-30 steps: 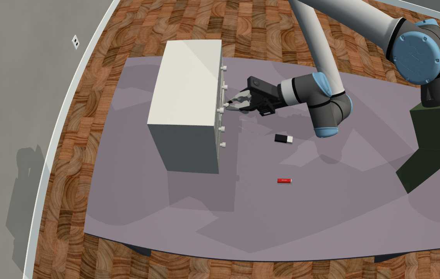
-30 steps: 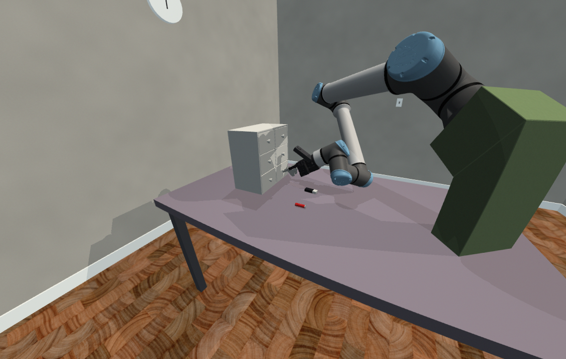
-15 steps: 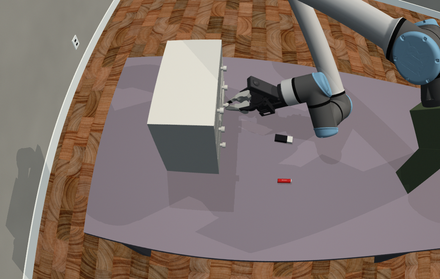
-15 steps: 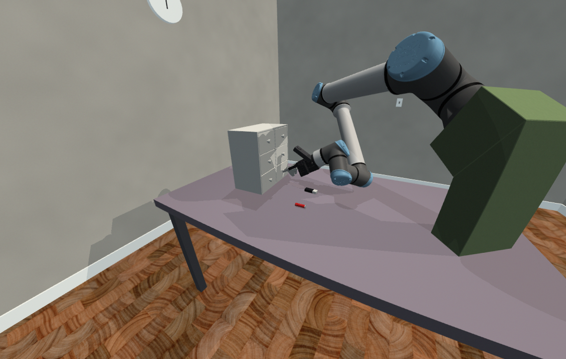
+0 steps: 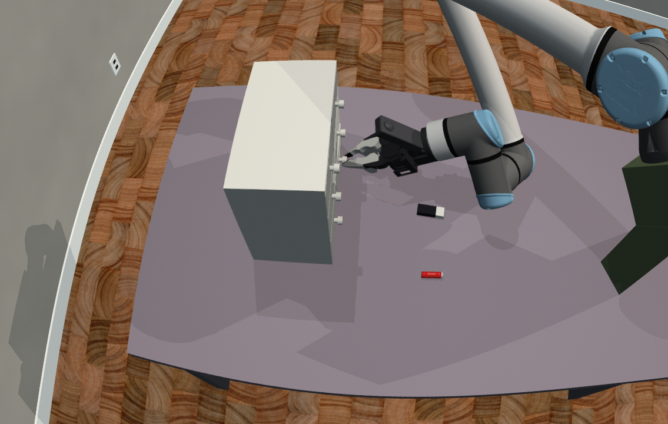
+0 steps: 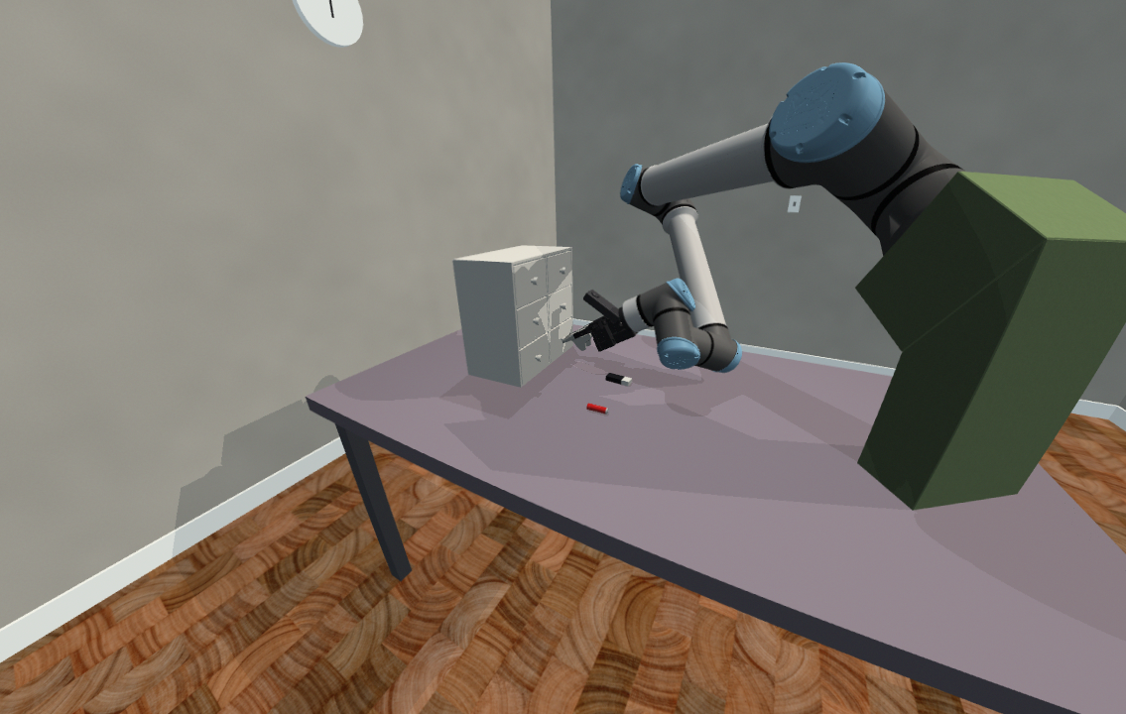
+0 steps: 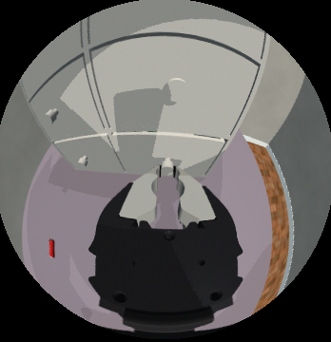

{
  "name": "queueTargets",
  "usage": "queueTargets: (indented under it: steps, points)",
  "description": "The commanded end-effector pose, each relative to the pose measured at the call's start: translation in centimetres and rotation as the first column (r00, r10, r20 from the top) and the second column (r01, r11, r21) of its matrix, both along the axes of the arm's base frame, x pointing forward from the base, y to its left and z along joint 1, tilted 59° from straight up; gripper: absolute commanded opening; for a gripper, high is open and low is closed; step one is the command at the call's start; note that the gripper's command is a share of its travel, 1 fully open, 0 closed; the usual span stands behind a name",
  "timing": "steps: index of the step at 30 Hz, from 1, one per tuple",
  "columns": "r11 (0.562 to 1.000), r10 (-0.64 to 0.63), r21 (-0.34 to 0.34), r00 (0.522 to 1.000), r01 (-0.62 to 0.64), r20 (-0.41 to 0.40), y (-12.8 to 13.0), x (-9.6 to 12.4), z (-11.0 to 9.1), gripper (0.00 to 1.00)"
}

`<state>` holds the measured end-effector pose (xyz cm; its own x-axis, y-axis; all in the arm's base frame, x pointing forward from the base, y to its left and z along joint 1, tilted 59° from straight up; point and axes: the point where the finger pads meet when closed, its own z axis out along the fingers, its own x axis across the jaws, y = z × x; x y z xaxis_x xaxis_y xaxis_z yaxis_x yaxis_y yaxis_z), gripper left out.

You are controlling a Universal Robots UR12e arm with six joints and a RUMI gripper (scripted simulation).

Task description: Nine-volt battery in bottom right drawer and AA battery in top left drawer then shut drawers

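Note:
The white chest (image 5: 283,126) (image 6: 488,319) stands upright, its drawers facing the arm. My gripper (image 5: 344,161) (image 6: 568,339) (image 7: 166,166) is shut on the knob (image 7: 167,162) of the bottom row's right drawer (image 7: 137,153). That drawer is almost flush; a thin pale line of its top edge shows in the wrist view, and its inside is hidden. The other drawers look shut. The red AA battery (image 5: 431,274) (image 6: 596,408) (image 7: 51,248) lies on the table, out from the chest's left side. The nine-volt battery is not visible.
A black block with a white end (image 5: 425,210) (image 6: 615,378) lies on the table (image 5: 484,337) between the AA battery and the arm. The green pedestal (image 5: 662,195) (image 6: 984,382) carries the arm at the far side from the chest. Other knobs stick out above and left of my fingers.

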<state>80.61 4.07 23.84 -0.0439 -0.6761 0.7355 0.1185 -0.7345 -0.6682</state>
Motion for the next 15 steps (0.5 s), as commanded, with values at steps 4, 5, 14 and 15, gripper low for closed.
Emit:
queueTargets:
  steps: [4, 5, 14, 15]
  points:
    - [1.0, 0.001, 0.0, 1.0, -0.001, 0.0, 0.06, -0.03, 0.03, 0.1]
    - [1.0, 0.001, 0.0, 1.0, -0.001, 0.0, 0.06, -0.03, 0.03, 0.1]
    - [1.0, 0.001, 0.0, 1.0, -0.001, 0.0, 0.06, -0.03, 0.03, 0.17]
    - [1.0, 0.001, 0.0, 1.0, -0.001, 0.0, 0.06, -0.03, 0.03, 0.17]
